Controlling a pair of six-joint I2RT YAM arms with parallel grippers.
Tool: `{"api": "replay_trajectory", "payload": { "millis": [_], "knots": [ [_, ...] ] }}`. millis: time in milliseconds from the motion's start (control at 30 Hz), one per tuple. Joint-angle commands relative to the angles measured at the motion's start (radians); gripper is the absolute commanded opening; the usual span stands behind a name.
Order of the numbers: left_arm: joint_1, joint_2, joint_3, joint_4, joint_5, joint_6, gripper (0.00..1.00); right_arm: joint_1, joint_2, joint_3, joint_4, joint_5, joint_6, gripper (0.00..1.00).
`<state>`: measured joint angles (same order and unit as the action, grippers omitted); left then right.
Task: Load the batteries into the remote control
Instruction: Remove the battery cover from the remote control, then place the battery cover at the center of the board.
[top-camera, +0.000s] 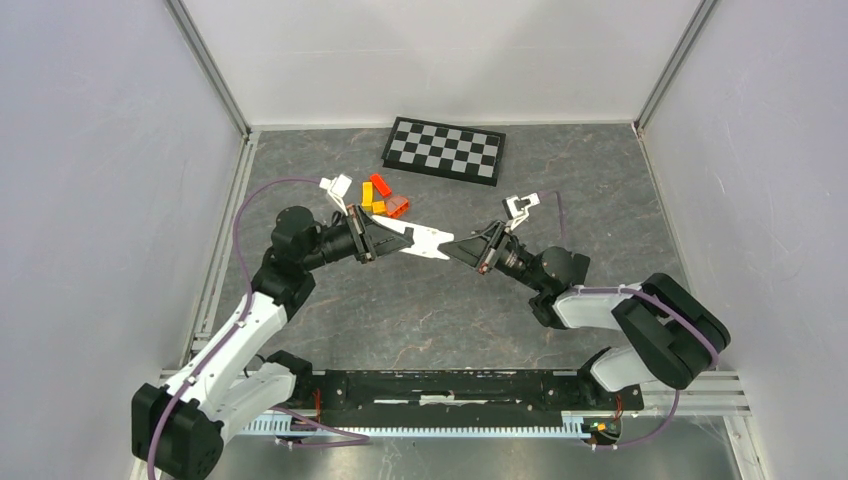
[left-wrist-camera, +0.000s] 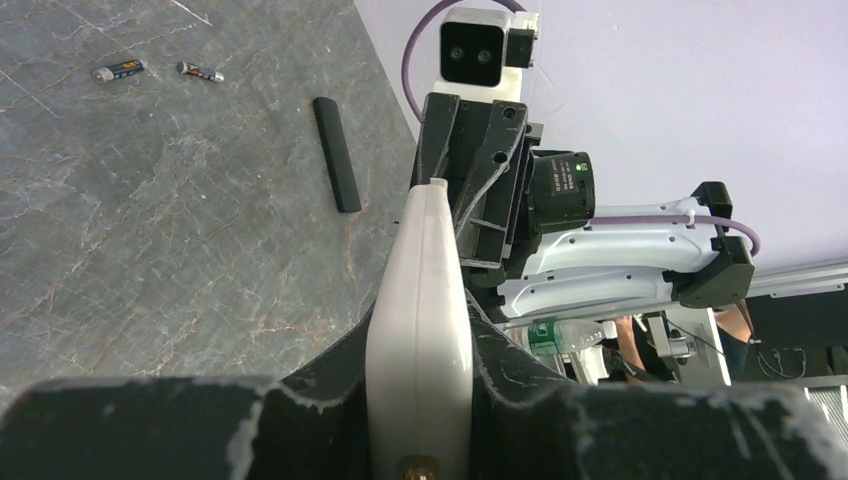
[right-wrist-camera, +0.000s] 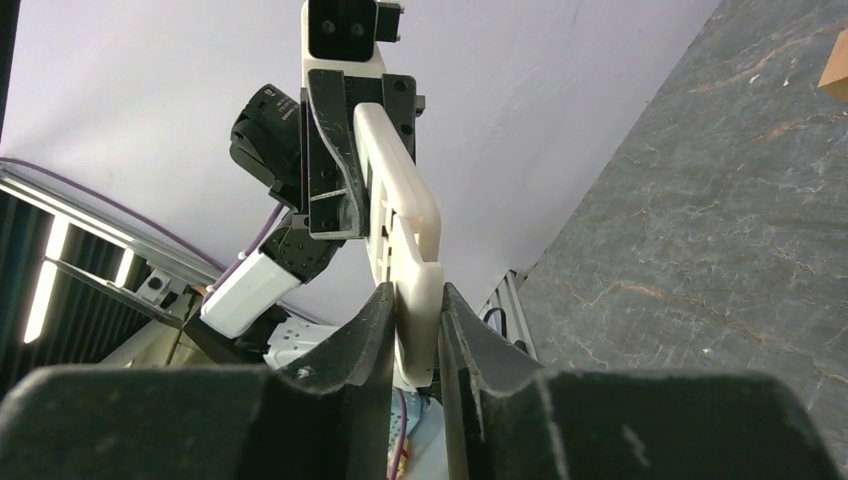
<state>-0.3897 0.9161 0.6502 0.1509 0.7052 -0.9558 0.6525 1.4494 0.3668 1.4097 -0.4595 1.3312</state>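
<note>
Remote in left hand, right hand

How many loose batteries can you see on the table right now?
2. Both lie on the table, left wrist view, upper left: one battery by the frame edge, the second battery just right of it, not touching. Others may be hidden.

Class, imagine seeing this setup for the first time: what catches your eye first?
The white remote is held above the table's middle, the left gripper clamped on one end and the right gripper on the other. Behind it, a checkerboard lies at the far edge with orange and red blocks near it. The left wrist view shows two batteries lying loose on the table.
</note>
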Motion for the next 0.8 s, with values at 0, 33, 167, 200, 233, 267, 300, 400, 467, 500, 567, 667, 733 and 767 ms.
{"api": "replay_trajectory", "payload": {
  "millis": [0,33,167,200,233,267,300,400,467,500,567,667,733,767],
  "knots": [
    [0.0,0.012,0.055,0.032,-0.015,0.039,0.02,0.0,-0.027,0.022,-0.032,-0.027,-0.037,0.22],
    [-0.001,0.018,0.054,0.029,-0.016,0.043,0.02,0.001,-0.027,0.028,-0.025,-0.031,-0.026,0.18],
    [0.0,0.038,0.073,-0.058,-0.07,0.104,0.02,0.001,-0.038,0.036,-0.044,-0.036,-0.023,0.1],
    [0.0,0.042,0.084,-0.095,-0.094,0.132,0.02,0.001,-0.045,0.034,-0.066,-0.037,-0.034,0.08],
    [0.0,0.045,0.092,-0.139,-0.117,0.156,0.02,0.001,-0.054,0.032,-0.094,-0.035,-0.046,0.08],
    [-0.001,0.048,0.102,-0.187,-0.146,0.182,0.02,0.001,-0.061,0.027,-0.112,-0.032,-0.06,0.07],
    [-0.001,0.05,0.106,-0.215,-0.175,0.201,0.02,0.001,-0.068,0.02,-0.129,-0.029,-0.069,0.06],
    [-0.001,0.056,0.109,-0.277,-0.227,0.256,0.02,0.0,-0.089,0.003,-0.176,-0.032,-0.104,0.03],
    [0.0,0.063,0.104,-0.301,-0.251,0.28,0.02,0.001,-0.107,-0.019,-0.247,-0.025,-0.153,0.0],
    [-0.001,0.066,0.1,-0.306,-0.252,0.291,0.02,0.001,-0.115,-0.033,-0.308,-0.017,-0.187,0.0],
    [0.0,0.068,0.092,-0.307,-0.248,0.306,0.02,0.001,-0.13,-0.051,-0.449,0.016,-0.282,0.0],
    [0.0,0.063,0.08,-0.292,-0.224,0.322,0.02,0.001,-0.135,-0.074,-0.637,0.08,-0.419,0.0],
    [-0.001,0.058,0.068,-0.275,-0.201,0.322,0.02,0.001,-0.126,-0.088,-0.713,0.119,-0.479,0.0],
    [0.0,0.055,0.06,-0.26,-0.188,0.318,0.02,0.001,-0.122,-0.094,-0.736,0.133,-0.496,0.0]
  ]
}}
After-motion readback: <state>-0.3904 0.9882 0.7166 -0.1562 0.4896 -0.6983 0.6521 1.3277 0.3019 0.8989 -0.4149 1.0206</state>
